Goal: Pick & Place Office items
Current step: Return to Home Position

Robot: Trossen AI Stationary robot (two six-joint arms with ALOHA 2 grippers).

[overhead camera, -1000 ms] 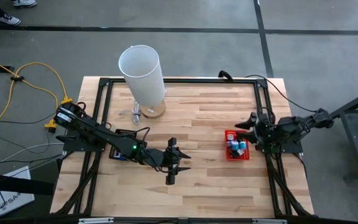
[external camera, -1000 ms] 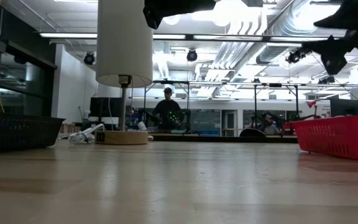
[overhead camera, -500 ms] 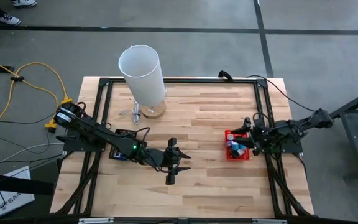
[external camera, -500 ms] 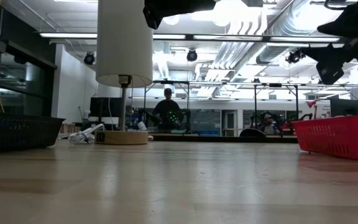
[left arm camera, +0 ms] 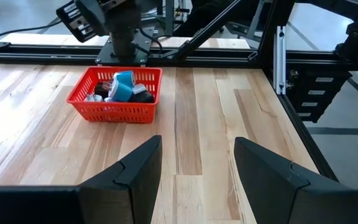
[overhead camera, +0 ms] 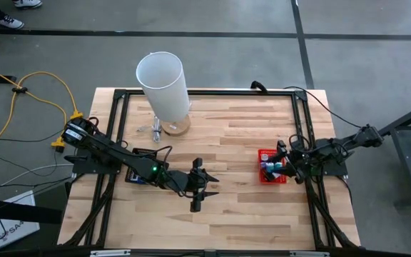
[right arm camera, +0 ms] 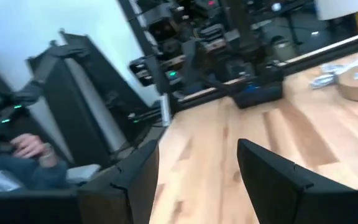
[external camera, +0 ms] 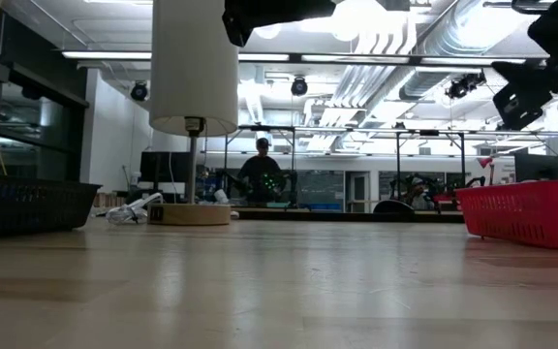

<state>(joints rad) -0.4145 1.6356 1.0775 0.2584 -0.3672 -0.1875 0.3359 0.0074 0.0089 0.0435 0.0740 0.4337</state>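
The office items [left arm camera: 124, 87], small blue, teal, black and white pieces, lie heaped in the red mesh basket [left arm camera: 114, 112] at the table's right side [overhead camera: 261, 154]. My right gripper [overhead camera: 278, 159] hangs open well above the basket, touching nothing; its wrist view shows only bare table between its fingers [right arm camera: 197, 149]. My left gripper [overhead camera: 207, 185] floats open over the table's middle, pointing toward the basket with nothing between its fingers [left arm camera: 197, 146].
A tall white cylinder [overhead camera: 163, 80] stands on a round wooden base [overhead camera: 178, 127] at the far left-centre, with a small pale object [overhead camera: 155, 131] beside it. A dark basket [external camera: 27, 206] sits at the left. Bare wood lies between the two grippers. People show in the room beyond [external camera: 262, 170].
My right gripper has swung from beyond the basket's far edge toward the table's near edge, turning as it went, and now hangs over the basket. It stays open.
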